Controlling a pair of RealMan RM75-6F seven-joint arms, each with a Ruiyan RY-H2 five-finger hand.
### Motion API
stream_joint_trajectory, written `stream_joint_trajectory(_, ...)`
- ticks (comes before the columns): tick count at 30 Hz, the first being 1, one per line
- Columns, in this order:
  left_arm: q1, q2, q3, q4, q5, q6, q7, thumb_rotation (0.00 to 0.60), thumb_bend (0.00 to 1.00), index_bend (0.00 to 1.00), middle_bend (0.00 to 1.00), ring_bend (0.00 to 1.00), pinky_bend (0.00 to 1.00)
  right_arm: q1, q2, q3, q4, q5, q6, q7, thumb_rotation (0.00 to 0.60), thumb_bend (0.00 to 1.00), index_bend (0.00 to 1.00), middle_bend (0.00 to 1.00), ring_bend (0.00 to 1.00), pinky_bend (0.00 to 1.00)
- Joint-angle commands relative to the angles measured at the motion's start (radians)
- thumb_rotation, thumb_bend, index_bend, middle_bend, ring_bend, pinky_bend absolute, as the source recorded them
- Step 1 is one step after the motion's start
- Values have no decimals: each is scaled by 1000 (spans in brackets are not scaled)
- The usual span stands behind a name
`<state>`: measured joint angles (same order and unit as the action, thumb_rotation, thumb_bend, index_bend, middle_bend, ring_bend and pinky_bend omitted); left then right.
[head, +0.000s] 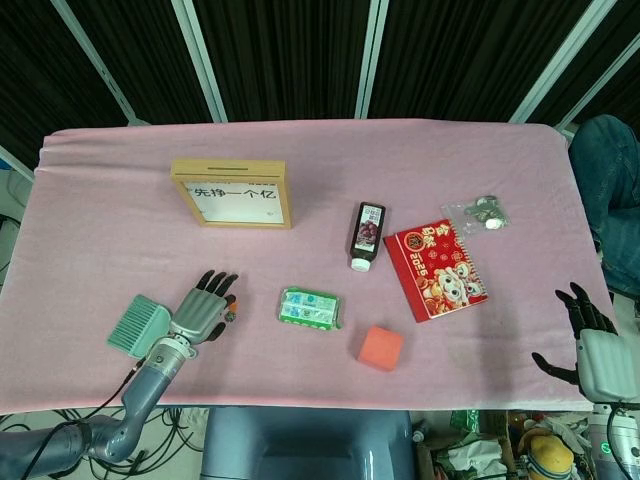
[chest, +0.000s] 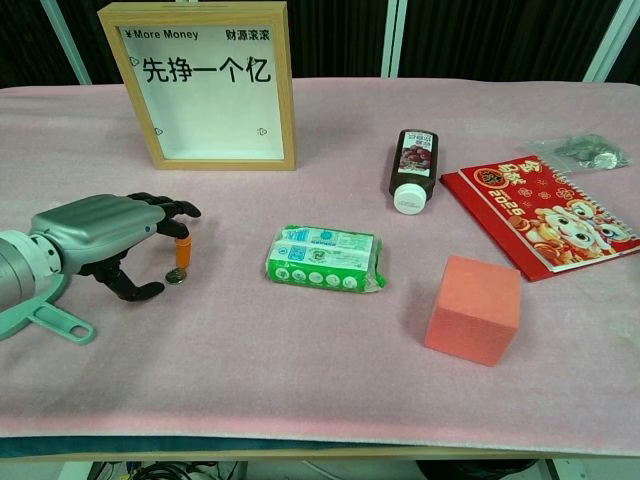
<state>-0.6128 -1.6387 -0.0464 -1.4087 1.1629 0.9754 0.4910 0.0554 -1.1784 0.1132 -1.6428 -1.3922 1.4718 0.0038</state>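
A small coin (chest: 176, 277) lies flat on the pink cloth (chest: 300, 370), directly under the fingertips of the left hand (chest: 105, 240), near the table's front left. The hand arches over it with fingers curled down; a small orange object stands by the coin under a fingertip, and whether it touches cannot be told. The hand holds nothing. A green brush (head: 139, 325) lies just beside the wrist, on the outer side. To the right of the coin comes bare cloth, then a green packet (chest: 324, 257), then an orange block (chest: 474, 308) close to the front edge. Behind the hand stands a wooden frame (chest: 207, 85), upright, with open cloth between. Farther right lie a dark bottle (chest: 411, 168) on its side, a red calendar (chest: 545, 215) and a clear bag (head: 478, 213) with coins inside. The right hand (head: 597, 345) hangs off the table's right edge, fingers spread, empty
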Motion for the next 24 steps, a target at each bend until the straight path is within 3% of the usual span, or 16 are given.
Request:
stream_joint_trajectory(1,1,0,0,-1,-2,2,2,600,364,418,59,0,0,0,0,0,-1,0,0,0,600,62,132,22,141,212)
stream_joint_trajectory(24,4,2,1,-24,3,18,12,600,364,415,59,0,0,2,-2,0,-1,2,-3,-4,600,63,133,22,141,212)
